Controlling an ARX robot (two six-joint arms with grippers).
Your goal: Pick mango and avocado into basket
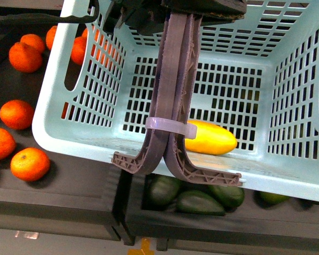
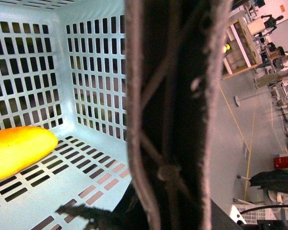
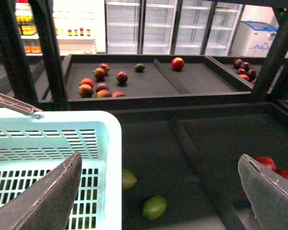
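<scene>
The long yellow oval mango lies on the holey bottom of the light blue plastic basket, close to its near wall. Three dark green matte avocados sit in a black bin just under the basket's near edge, not inside it. The two brown-purple plastic handles stand straight up, tied by a white zip-tie. The left gripper is pinched on their tops. The right gripper is beside the basket with its two grey fingers far apart. Round oranges rest on a black tray to the left. Past the basket, two small green fruits lie on a dark shelf. Red apples sit on a higher one, and glass-door fridges line the back wall. The room has a smooth grey floor
</scene>
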